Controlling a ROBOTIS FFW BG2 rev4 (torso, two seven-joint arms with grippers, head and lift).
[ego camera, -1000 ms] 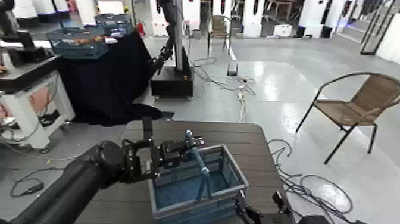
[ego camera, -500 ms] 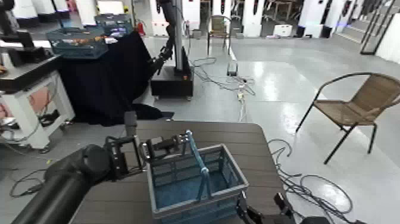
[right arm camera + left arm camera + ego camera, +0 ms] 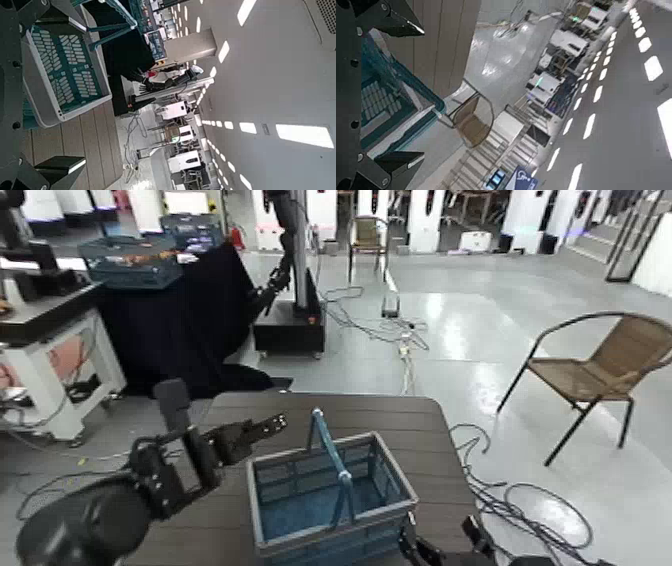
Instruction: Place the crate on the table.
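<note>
One crate [image 3: 328,495], blue-grey with slotted sides and a light blue bar handle [image 3: 330,453] standing up over its middle, sits on the dark slatted table [image 3: 425,440] toward the robot's edge. At about nine o'clock from the crate, the left gripper [image 3: 262,428] hangs above the tabletop with its dark fingers spread apart, holding nothing and clear of the handle. The left wrist view [image 3: 383,95] shows both fingertips wide at the frame edges, with part of the crate's lattice wall [image 3: 383,95] between them. At roughly five o'clock from the crate, low by the table's near corner, the right gripper [image 3: 440,543] pokes into the head view; its two black fingers appear to stand apart, though little of them shows there. The right wrist view confirms the gap, looking past the separated tips at the crate [image 3: 59,71] on the brown slats. Beyond the table, at two o'clock, a wicker chair [image 3: 595,370] stands on the grey floor; at eleven o'clock a black-draped table [image 3: 190,320] carries a darker teal crate [image 3: 130,258].
</note>
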